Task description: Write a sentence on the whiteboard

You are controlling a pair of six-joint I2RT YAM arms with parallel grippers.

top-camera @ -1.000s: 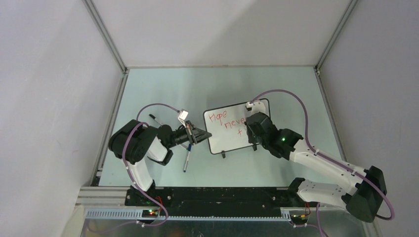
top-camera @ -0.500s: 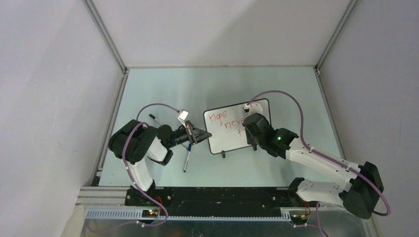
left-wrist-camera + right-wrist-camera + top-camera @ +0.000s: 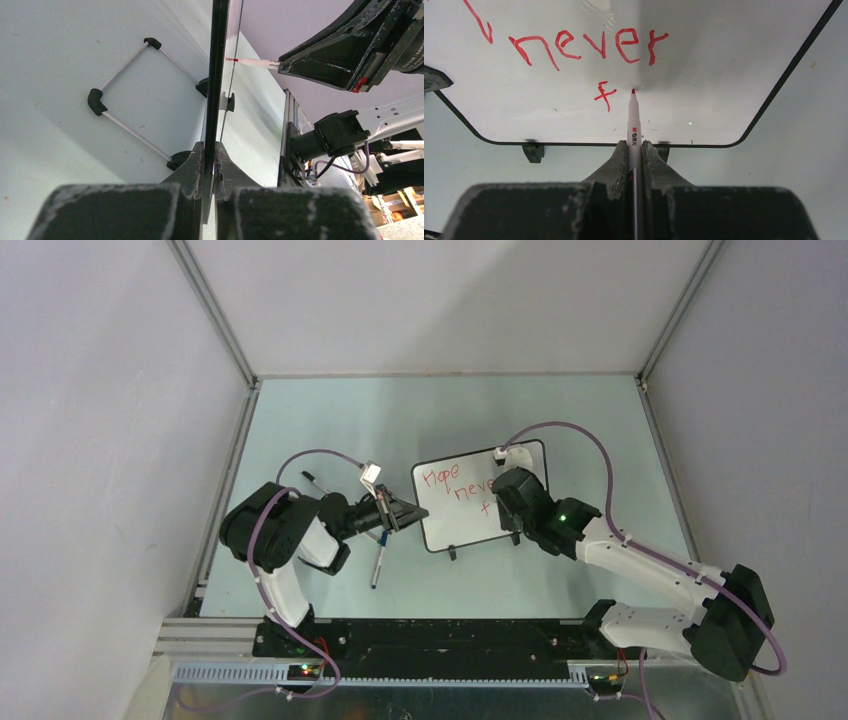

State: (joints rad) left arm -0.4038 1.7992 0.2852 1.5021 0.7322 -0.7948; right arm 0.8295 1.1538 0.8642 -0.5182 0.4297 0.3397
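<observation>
Whiteboard (image 3: 724, 60) edge is pinched by left gripper (image 3: 209, 148); red marker (image 3: 634, 122), clamped in right gripper (image 3: 634, 146), is tipped just right of the sentence's "f" (image 3: 605, 95).

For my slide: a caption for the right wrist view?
Right gripper touches marker to whiteboard, beside "f", below "never".

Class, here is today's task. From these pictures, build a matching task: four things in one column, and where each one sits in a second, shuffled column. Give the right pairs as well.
Things
1. whiteboard
2. red marker
3. spare pen
4. letter f

Places
A. lying loose on the table
B. written below the word "never"
C. edge clamped in the left jaws
D. clamped in the right jaws, tip at the board

Pairs: 1-C, 2-D, 3-A, 4-B
</observation>
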